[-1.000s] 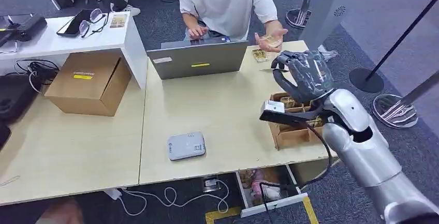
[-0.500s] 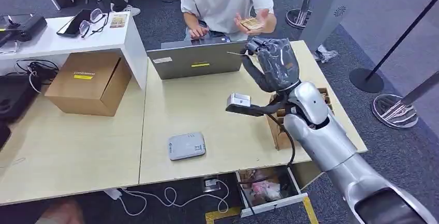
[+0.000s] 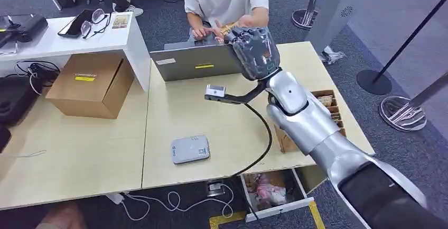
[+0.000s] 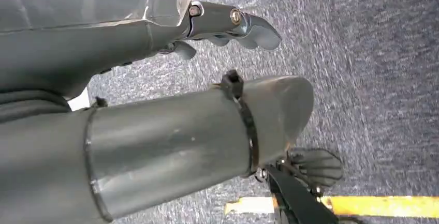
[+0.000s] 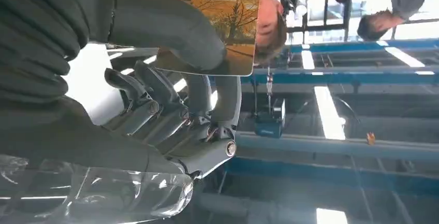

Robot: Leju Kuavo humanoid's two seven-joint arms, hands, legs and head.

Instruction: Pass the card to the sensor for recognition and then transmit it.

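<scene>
A yellow-brown card (image 5: 230,25) printed with trees is pinched between the thumb and fingers of my right hand (image 5: 171,105). In the head view that hand (image 3: 252,52) is raised over the far edge of the table, above the laptop (image 3: 201,62). The card's edge (image 3: 228,27) shows just beyond my fingers, right at the hand (image 3: 244,21) of a seated person. The grey-white sensor box (image 3: 190,149) lies flat on the table near its front edge, well away from the hand. My left hand (image 4: 155,94) hangs over the carpet with nothing in it.
An open cardboard box of cards (image 3: 317,113) stands at the table's right edge under my right arm. A closed carton (image 3: 90,83) sits on the left, beside a white shelf (image 3: 121,38) with a phone and glasses. Barrier posts (image 3: 378,81) stand on the right.
My right arm has swung left and away from the card box to the person's raised hand. The card is still between my thumb and fingers.
</scene>
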